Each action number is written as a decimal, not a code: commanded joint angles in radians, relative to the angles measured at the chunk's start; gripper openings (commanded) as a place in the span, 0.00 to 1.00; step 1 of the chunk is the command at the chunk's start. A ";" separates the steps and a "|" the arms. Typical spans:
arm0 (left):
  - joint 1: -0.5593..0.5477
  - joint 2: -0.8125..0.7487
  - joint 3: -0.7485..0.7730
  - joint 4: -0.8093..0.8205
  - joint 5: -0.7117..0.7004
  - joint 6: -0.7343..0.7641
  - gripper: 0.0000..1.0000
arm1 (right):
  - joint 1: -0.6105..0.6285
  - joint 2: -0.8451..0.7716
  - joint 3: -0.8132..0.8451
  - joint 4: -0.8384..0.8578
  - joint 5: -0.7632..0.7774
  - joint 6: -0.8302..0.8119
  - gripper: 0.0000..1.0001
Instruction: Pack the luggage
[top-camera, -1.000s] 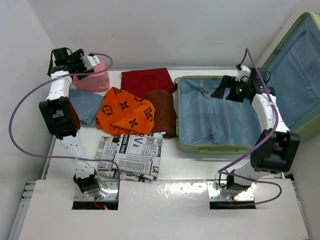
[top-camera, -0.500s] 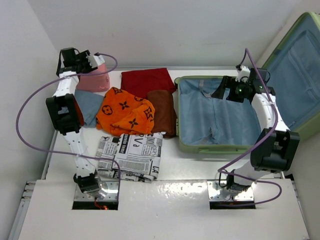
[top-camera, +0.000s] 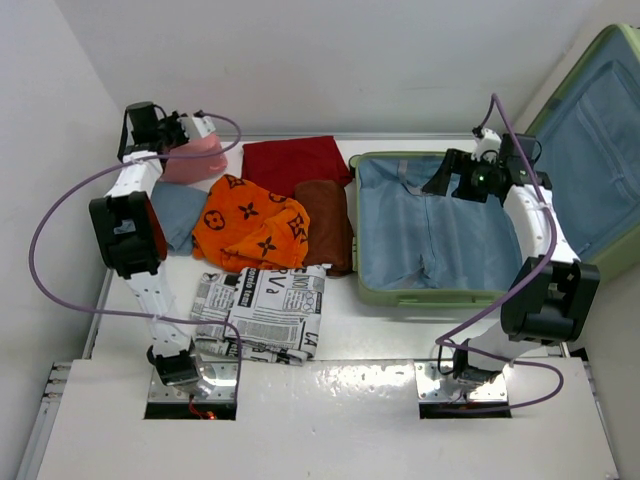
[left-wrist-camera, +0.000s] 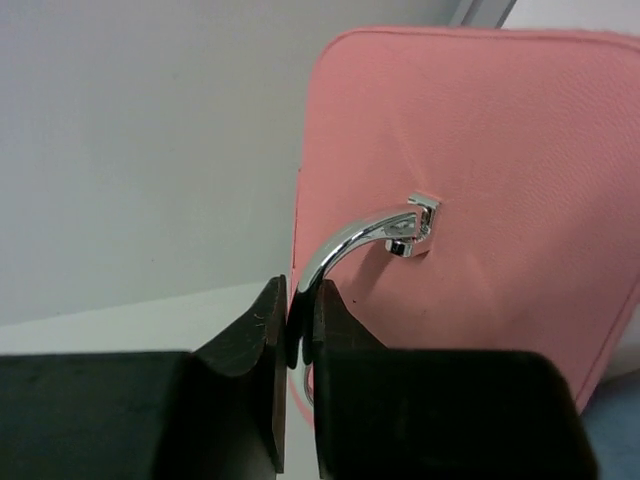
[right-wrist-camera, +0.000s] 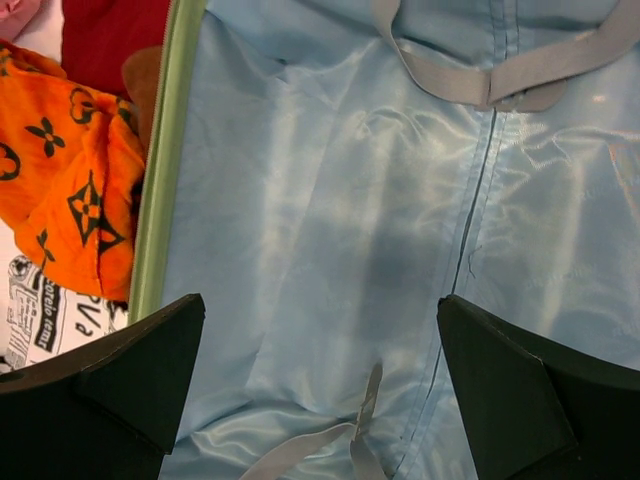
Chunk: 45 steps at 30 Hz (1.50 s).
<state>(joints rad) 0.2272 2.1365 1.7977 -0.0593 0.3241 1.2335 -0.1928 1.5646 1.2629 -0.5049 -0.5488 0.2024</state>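
Looking at a white tabletop first, easily the biggest of the lot. Then the luggage, light green, lying wide open on the right half of that tabletop, with its lid tipped up toward the right wall and blue-grey lining plus grey straps showing inside.

Left of that, a spread of soft stuff:
- newspaper-print cloth nearest the arm bases
- orange patterned cloth just behind and overlapping it
- dark red cloth at the back
- brown cloth right up against the green shell
- blue cloth at the left edge, partly hidden by the left arm

Further back in the left corner, a small pink case, just behind the blue cloth.

Then the right fingers, spread wide and hanging over the lining of the open shell. Last, the left fingers, pinched nearly together on the case's curved metal handle, with the chrome bar squeezed right between them.
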 joint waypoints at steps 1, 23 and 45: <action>-0.043 -0.168 0.000 0.124 0.078 -0.100 0.00 | 0.006 -0.027 0.056 0.013 -0.030 -0.004 0.99; -0.788 -0.257 0.227 0.064 -0.134 -0.174 0.00 | -0.474 -0.179 0.038 -0.125 -0.184 0.009 0.99; -1.114 0.250 0.520 0.071 -0.655 -0.080 0.00 | -0.505 -0.098 0.043 -0.172 -0.230 -0.017 0.99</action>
<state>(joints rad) -0.8955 2.3966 2.2318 -0.1402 -0.2241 1.1160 -0.7124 1.4368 1.2884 -0.6827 -0.7479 0.1654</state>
